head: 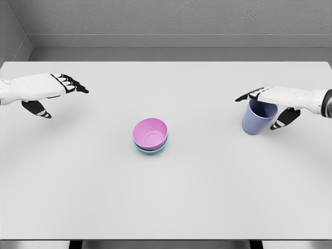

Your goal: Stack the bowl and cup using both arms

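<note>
— Where was the bowl?

— The pink bowl (150,133) sat near the middle of the table (166,197), nested in a teal bowl (152,151) whose rim just showed beneath it.

— And your hands?

— My right hand (270,104) was well to the right of the bowls, fingers over the top of the cup (256,120) and thumb down its right side, not gripping it. The cup was upright, its mouth up under my palm.

— The left?

— My left hand (49,93) hovered well to the left of the bowls, fingers stretched out, thumb hanging below, holding nothing.
</note>
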### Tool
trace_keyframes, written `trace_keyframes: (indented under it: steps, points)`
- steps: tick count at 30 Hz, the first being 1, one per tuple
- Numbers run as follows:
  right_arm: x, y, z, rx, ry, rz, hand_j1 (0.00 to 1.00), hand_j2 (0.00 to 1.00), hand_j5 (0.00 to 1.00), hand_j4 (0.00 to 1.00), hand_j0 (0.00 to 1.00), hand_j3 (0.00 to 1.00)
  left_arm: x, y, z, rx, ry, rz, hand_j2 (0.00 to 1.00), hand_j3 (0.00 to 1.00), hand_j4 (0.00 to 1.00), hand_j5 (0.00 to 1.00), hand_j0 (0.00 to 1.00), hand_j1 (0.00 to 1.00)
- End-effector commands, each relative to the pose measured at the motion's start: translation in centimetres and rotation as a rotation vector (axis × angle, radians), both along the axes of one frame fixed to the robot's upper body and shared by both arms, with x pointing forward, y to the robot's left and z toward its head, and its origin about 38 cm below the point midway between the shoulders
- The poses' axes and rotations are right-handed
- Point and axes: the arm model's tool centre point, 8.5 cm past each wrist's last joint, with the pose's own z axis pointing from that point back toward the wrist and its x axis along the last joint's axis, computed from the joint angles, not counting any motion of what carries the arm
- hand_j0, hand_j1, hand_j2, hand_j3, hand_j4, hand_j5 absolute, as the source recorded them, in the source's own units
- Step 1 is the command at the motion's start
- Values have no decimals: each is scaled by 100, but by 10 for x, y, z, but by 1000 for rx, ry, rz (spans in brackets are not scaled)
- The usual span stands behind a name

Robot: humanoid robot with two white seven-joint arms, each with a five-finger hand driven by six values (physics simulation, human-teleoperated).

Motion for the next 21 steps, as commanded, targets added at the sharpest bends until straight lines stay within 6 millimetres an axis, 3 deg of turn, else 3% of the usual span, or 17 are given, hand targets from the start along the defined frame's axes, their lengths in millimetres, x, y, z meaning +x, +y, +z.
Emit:
trace_keyframes:
  steps: [1,3,21]
  points:
    - [-1,0,0,2,1,6,73,73,73,73,73,73,0,0,1,-5,0,3,100,100,100,100,100,100]
    - [-1,1,0,3,0,14,67,67,67,67,67,67,0,0,1,-5,0,3,100,100,100,100,100,100]
    - [2,2,15,7,-39,23,68,68,68,68,68,68,0,0,0,-4,1,3,100,100,100,100,100,100]
